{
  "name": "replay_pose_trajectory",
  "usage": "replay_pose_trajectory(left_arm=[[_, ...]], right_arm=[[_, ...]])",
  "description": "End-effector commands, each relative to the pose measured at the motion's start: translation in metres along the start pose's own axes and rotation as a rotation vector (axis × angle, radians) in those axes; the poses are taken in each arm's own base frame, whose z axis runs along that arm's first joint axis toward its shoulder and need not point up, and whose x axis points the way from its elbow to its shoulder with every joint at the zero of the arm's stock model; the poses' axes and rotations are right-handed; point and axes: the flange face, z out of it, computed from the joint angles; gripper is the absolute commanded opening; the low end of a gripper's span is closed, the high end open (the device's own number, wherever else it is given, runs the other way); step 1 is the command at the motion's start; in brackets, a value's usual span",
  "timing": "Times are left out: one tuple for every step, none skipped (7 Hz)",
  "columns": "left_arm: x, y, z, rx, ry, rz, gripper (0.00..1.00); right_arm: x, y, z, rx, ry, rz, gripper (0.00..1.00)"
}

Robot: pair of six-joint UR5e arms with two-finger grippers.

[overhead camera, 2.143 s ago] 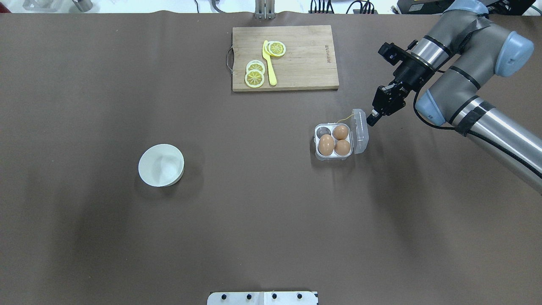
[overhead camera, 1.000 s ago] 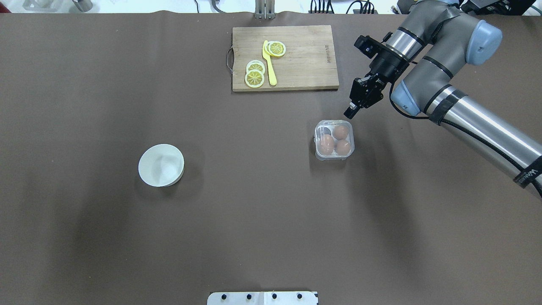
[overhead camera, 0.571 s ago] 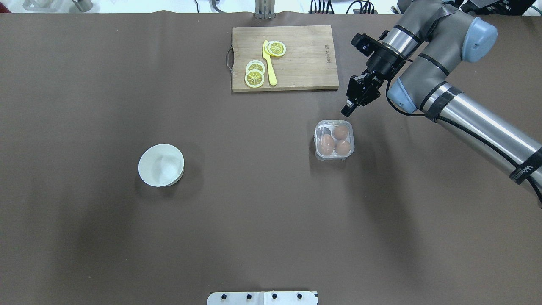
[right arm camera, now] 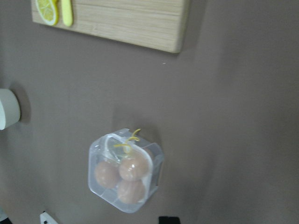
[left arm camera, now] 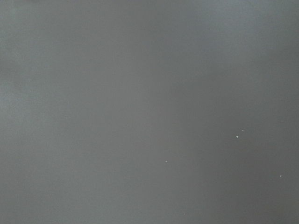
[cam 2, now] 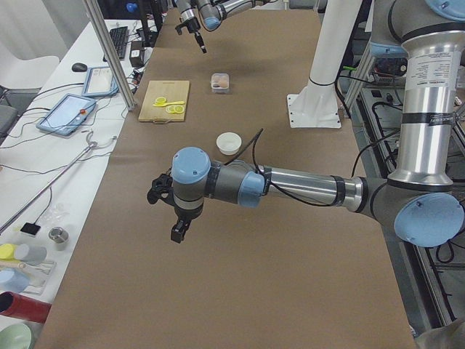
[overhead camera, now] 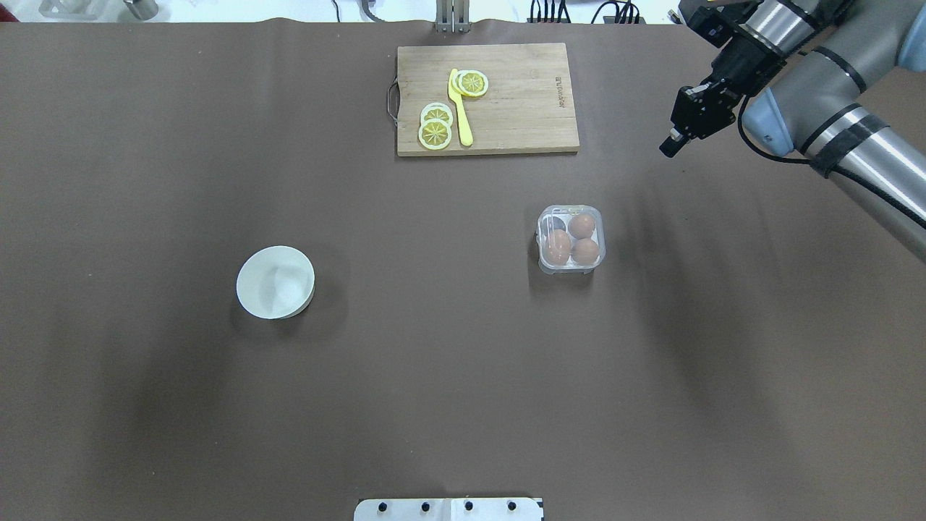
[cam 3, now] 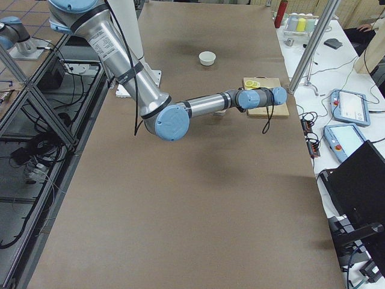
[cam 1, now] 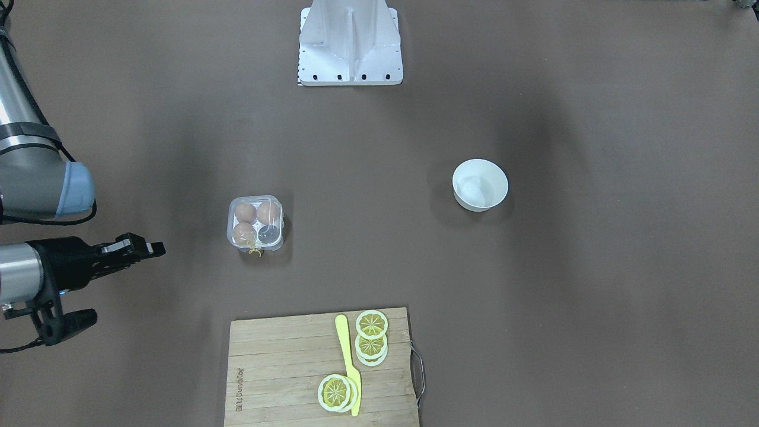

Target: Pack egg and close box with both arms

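The box [overhead camera: 571, 238] is found on the worktop [overhead camera: 434, 362], right of centre in the overhead view, with its clear lid folded down over the cells. Three brown eggs [overhead camera: 558, 247] are seen through the lid, in the cells at 1, 5 and 7 o'clock; a dark grey patch is shown in the cell at 10 o'clock. A yellow string [cam 1: 255, 251] is seen at the edge of the box turned away from the robot.

The right end effector [overhead camera: 668, 148] is held off the box, well apart from it, between 1 and 2 o'clock in the overhead view. Its fingers appear pressed together, and nothing is pinched between them. The right arm [overhead camera: 854, 137] is brought in from the upper right corner.

A wooden cutting board [overhead camera: 521, 101] is placed at about 11 o'clock from the box; lemon slices [overhead camera: 435, 134] and a yellow knife [overhead camera: 460, 108] are laid on it. A white bowl [overhead camera: 275, 282] is set far off at roughly 9 o'clock.

The left end effector [cam 2: 178, 231] is shown only in the exterior left view, pointed down over bare worktop on the left arm [cam 2: 290, 185]; whether it is spread or pressed together cannot be told.
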Motion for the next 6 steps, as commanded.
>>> replay_pose_trajectory(left_arm=[[-0.001,0.000,0.001,-0.002,0.001,0.000,0.97],[-0.001,-0.002,0.001,-0.001,0.000,0.001,0.97],[-0.001,-0.003,0.002,-0.002,0.001,0.002,0.97],[-0.001,-0.003,0.002,-0.002,0.001,0.002,0.97],[-0.002,-0.002,0.002,-0.003,0.001,0.001,0.97],[-0.004,0.000,0.005,-0.008,0.002,-0.002,0.97]], right_arm=[[0.043,0.028,-0.049,0.075,0.072,0.050,0.06],[0.053,0.037,-0.060,0.091,0.076,0.063,0.21],[0.068,0.048,-0.071,0.109,0.099,0.080,0.39],[0.083,0.056,-0.081,0.125,0.145,0.103,0.71],[0.100,0.068,-0.103,0.156,0.164,0.127,0.96],[0.113,0.075,-0.118,0.177,0.244,0.143,0.99]])
